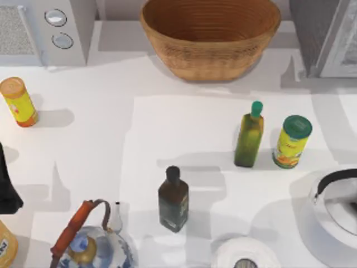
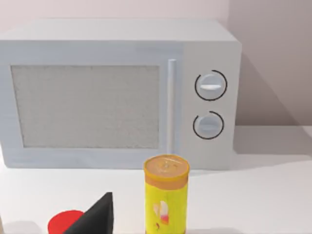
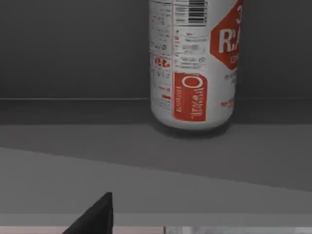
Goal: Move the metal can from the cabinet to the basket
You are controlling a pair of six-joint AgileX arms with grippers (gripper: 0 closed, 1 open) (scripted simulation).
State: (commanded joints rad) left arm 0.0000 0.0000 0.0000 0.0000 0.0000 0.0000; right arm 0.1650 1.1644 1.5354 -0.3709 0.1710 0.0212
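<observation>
Can upright on grey cabinet shelf, right tool point(image 3: 92, 217) close in front.
Right tool's state: cannot tell. Metal can point(image 3: 192, 63): white side, red panels, barcode, big white "R" lettering, rest unreadable. Basket point(image 1: 210, 34) at counter's far edge.

White table point(image 1: 111, 145) is pretty crowded — basket point(image 1: 210, 36) far middle, microwave point(image 1: 42, 30) far left, cabinet point(image 1: 326, 36) far right. Mid-table: orange-lidded can point(image 1: 19, 102) left, green-capped bottle point(image 1: 249, 135) and green-lidded can point(image 1: 292, 142) right. Near edge — dark bottle point(image 1: 173, 200), painted teapot point(image 1: 92, 245), kettle point(image 1: 340, 204).
</observation>
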